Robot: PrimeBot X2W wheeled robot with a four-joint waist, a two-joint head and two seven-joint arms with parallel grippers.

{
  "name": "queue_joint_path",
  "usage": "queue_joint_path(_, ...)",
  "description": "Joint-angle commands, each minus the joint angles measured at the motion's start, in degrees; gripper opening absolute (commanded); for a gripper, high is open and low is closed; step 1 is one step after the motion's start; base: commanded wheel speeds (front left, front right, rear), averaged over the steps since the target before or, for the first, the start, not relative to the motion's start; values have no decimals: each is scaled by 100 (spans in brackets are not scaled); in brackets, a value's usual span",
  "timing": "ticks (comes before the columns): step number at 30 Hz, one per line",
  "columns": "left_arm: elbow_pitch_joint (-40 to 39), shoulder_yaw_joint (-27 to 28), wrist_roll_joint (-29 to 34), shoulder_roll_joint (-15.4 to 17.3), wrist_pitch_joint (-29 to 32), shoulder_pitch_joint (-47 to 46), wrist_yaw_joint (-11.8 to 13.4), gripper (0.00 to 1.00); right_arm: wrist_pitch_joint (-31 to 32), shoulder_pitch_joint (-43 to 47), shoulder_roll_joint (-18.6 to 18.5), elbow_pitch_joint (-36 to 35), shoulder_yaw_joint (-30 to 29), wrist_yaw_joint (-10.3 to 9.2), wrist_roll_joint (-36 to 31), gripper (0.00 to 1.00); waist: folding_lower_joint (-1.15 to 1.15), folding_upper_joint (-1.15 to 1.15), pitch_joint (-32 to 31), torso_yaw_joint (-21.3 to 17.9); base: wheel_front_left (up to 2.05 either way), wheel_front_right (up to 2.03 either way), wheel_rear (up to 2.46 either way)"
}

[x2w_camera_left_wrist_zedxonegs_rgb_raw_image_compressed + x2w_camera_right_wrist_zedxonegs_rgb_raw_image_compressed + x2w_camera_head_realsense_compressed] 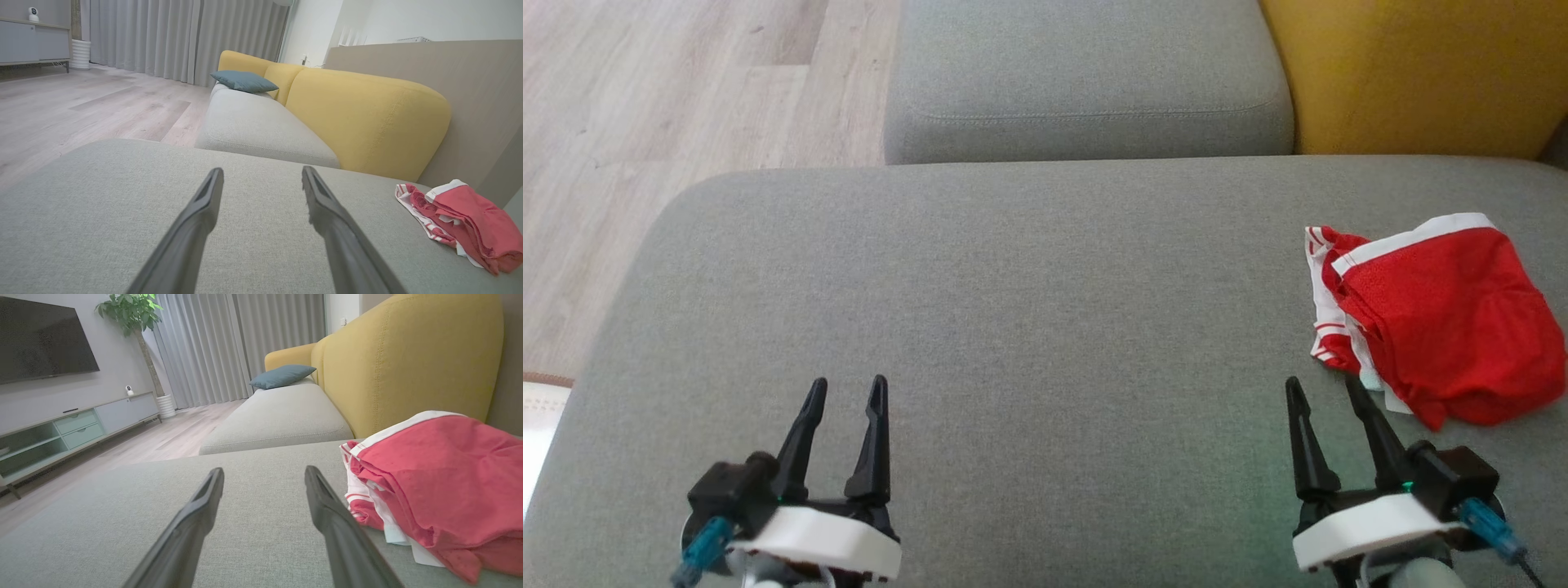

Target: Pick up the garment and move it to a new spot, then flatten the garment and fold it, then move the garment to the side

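Garment in red with white trim, folded near the right edge of the grey cushion, right gripper just beside it, jaws apart and empty, left gripper well apart, likewise spread

**Count by kind, sofa scene**

- garment: 1, red with white trim
- tools: 2, the left tool and the right tool, two fingers each
- grey seat cushions: 2, one near and one behind it
- yellow back cushions: 3, going by the left wrist view
- pillow: 1, blue-grey
- TV: 1
- potted plant: 1
- cabinet: 1
- small white camera on top of it: 1
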Motion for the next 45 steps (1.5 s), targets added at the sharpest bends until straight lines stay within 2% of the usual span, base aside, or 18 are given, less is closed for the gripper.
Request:
queue_joint_path(1, -246, 206, -16, 20, -34, -220, 13, 100, -64, -246, -16, -190, 116, -5, -34, 100, 0, 0, 1, -6, 0, 0, 0)
queue_joint_path(10, -169, 250, -77, 20, -34, -140, -24, 100, -79, -283, -16, -354, -103, -5, 24, 100, 0, 0, 18, -67, 0, 0, 0)
queue_joint_path(23, -299, 367, -131, 20, -34, -118, -43, 100, -80, -228, -16, -475, -57, -5, 42, 100, 0, 0, 27, -105, 0, 0, 0)
queue_joint_path(24, -96, 181, -122, 0, 0, 29, -50, 0, -2, -5, 3, -271, -199, 0, 28, 0, 0, 0, 28, -106, 0, 0, 0)
queue_joint_path(27, 141, 173, -138, -15, 5, 97, -54, 0, 9, 65, 8, -45, -190, 0, 43, 0, 0, 0, 28, -108, 0, 0, 0)
queue_joint_path(45, 233, 370, -1301, 17, 299, -82, -123, 0, 288, -66, -30, -77, -296, -1, 1302, 0, 0, 0, 100, -140, 0, 0, 0)
